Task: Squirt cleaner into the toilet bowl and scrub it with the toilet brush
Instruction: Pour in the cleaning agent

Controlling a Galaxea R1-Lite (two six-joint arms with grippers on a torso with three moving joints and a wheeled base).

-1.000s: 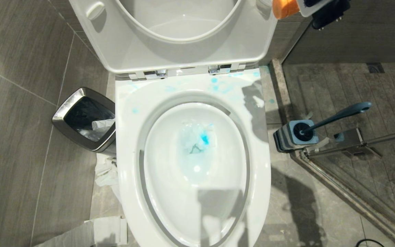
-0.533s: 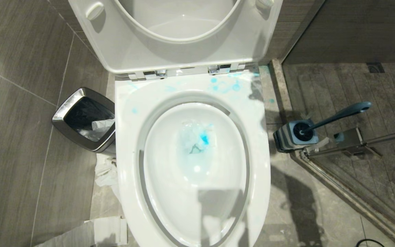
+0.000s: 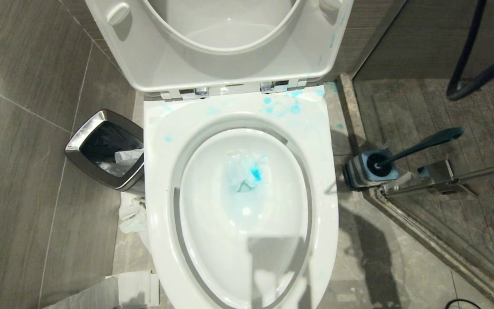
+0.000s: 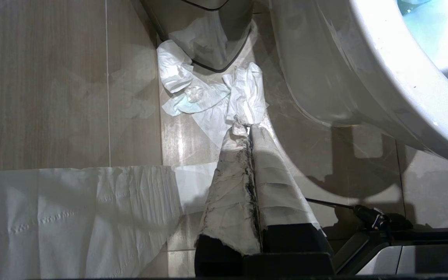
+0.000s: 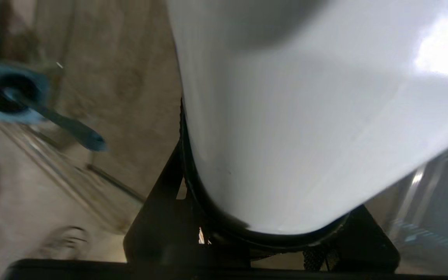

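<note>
While no writing shows, the right end effector [image 5: 263,229] grips the cleaner [image 5: 305,116].

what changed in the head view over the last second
The cleaner, seen a second ago at the head view's top right with its orange cap, has gone out of that view; the right wrist view shows it clamped in the right gripper. Black cables have come in at the top right. The toilet bowl, its blue smears, the toilet brush in its holder and the waste bin stayed put.
</note>
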